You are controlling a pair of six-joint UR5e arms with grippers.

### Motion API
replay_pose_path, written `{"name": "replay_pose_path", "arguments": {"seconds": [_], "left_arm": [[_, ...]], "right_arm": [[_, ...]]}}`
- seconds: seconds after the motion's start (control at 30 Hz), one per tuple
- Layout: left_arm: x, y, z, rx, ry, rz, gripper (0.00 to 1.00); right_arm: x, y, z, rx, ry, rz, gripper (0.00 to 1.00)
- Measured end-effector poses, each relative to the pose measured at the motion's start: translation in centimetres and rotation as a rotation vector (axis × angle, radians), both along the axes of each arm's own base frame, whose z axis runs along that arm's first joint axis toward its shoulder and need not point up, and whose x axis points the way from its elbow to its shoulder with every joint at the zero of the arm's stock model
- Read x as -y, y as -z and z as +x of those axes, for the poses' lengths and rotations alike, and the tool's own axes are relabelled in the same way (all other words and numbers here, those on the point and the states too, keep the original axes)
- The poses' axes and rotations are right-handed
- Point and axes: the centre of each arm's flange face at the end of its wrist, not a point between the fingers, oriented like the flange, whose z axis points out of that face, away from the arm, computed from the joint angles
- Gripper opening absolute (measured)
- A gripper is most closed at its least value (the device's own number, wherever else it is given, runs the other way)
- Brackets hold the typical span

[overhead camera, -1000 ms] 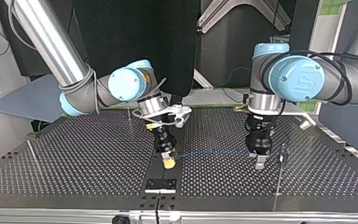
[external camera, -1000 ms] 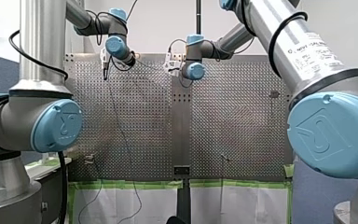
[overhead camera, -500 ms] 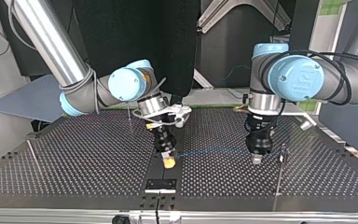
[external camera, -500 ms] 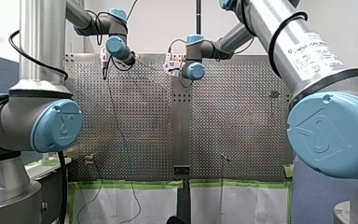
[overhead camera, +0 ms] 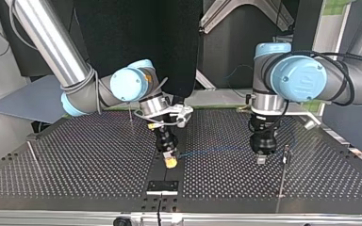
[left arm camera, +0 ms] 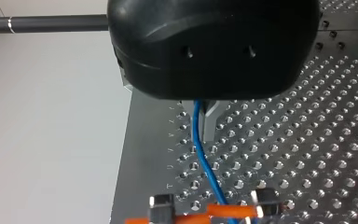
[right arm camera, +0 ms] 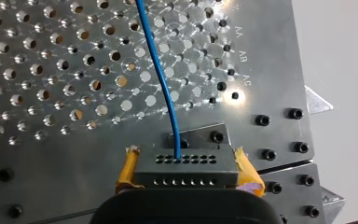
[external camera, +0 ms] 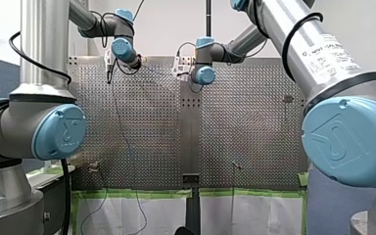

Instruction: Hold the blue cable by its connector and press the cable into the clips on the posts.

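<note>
The left hand point(overhead camera: 260, 159), at the right of the top view, has crept up and slightly back over the last second. The cable point(overhead camera: 217, 151) now climbs a little toward it instead of lying level. The right hand point(overhead camera: 170, 161), low in the middle of that view, has not shifted. I judge the slack is being taken out so the run between the hands is straight before it goes to a clip. No pressing-in has started.

The right hand is clenched on the connector point(right arm camera: 186, 170), its yellow pads on either side of the block. The cable leaves the connector's front face and runs out over the surface point(overhead camera: 75, 160). The left hand looks closed round the cable further along. Its wrist view shows the blue line coming out just beside one metal finger, with the other finger hidden. The cable hangs clear of the surface between the two hands, near the thin post point(overhead camera: 282, 179) at the right but not touching it.

Count: two arms, two hands, one cable, one connector. Three thin posts are plain in the top view: that one, a second point(overhead camera: 130, 114) behind the right hand, and a third point(overhead camera: 34, 158) at the far left. The clips are too small to make out.
</note>
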Motion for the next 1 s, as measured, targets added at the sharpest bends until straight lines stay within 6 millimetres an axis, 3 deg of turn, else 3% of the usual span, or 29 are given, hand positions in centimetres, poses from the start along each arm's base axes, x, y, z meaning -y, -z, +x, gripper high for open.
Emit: {"name": "replay_pose_path", "arguments": {"seconds": [0.27,0.77,1.0], "left_arm": [[0.5,2.7,0.0,-0.029,0.017,-0.001,0.0],[3.8,11.0,0.8,-0.157,0.045,0.039,0.0],[4.3,13.7,-0.2,-0.166,0.055,0.023,0.0]], "right_arm": [[-0.2,1.9,-0.5,-0.023,0.004,0.026,0.0],[-1.3,7.9,-2.2,-0.109,0.027,0.098,0.0],[-1.9,12.7,-3.1,-0.183,0.043,0.148,0.0]]}}
